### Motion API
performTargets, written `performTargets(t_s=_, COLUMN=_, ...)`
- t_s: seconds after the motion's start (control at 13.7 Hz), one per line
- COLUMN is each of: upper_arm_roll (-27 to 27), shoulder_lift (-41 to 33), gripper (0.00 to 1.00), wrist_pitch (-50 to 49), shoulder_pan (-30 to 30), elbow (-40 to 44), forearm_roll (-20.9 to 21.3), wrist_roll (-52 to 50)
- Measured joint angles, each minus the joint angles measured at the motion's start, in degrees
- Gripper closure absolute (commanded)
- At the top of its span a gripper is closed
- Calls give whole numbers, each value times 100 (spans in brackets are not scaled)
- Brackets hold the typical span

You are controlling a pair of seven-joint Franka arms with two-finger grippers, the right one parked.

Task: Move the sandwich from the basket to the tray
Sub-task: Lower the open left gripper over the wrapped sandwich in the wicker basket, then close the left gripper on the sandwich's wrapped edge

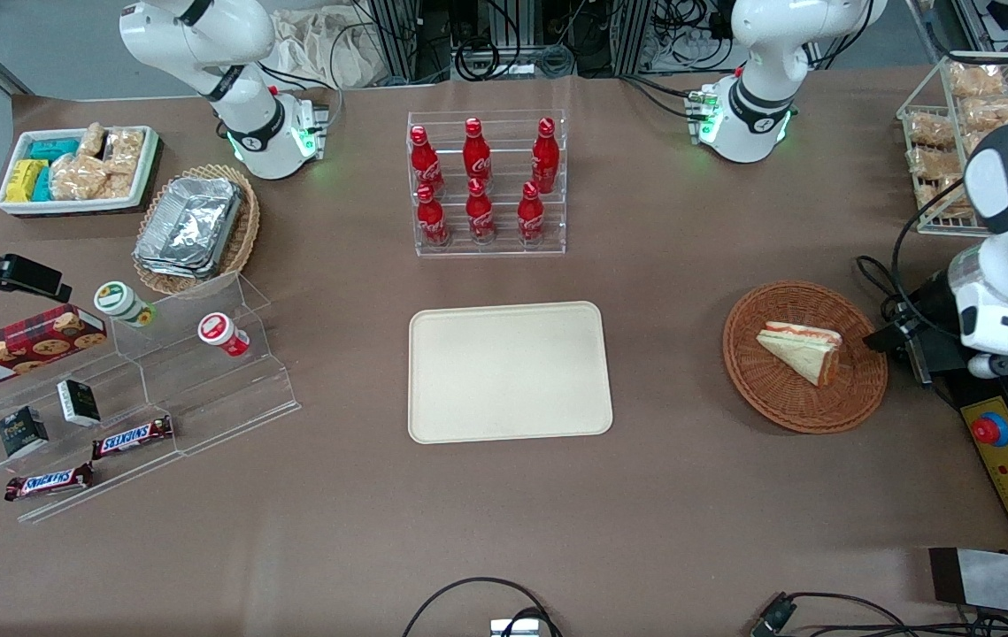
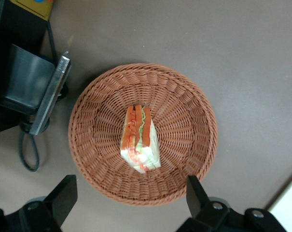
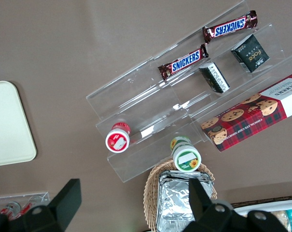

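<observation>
Hanging above the basket (image 2: 143, 134), the gripper (image 2: 129, 200) has its two dark fingers (image 2: 63, 195) spread wide, wider than the sandwich (image 2: 140, 139), and they hold nothing. Both fingers show in the left wrist view, with their bolted mounts behind them at the frame edge. The sandwich lies directly under the gripper, in the middle of the basket, its cut edge with orange-red and pale layers turned up to the wrist camera. No finger touches bread or wicker.

In the front view the gripper (image 1: 897, 341) is hard to make out: dark parts sit at the basket's (image 1: 805, 356) rim on the working arm's side, partly hidden by the white wrist housing and cables, and the fingertips cannot be told apart there. The sandwich (image 1: 801, 351) shows plainly, one wedge resting inside the rim.

The tray (image 1: 509, 371) lies well apart from the gripper, toward the parked arm's end, with bare table (image 1: 672, 495) between it and the basket. In the left wrist view only a pale corner of the tray (image 2: 288, 205) shows.

Farther from the front camera than the tray stands a rack of red bottles (image 1: 479, 181).
</observation>
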Motion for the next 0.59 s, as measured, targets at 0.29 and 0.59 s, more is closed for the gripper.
performTargets(t_s=0.29, upper_arm_roll=1, shoulder_lift=372, gripper=0, wrist_pitch=827, shoulder_pan=56, elbow=-591, forearm_roll=-16, wrist_roll=-16)
performTargets(t_s=0.59, upper_arm_roll=1, shoulder_lift=678, gripper=0, wrist_pitch=1066, shoulder_pan=66, elbow=-721, forearm_roll=-19, wrist_roll=-16)
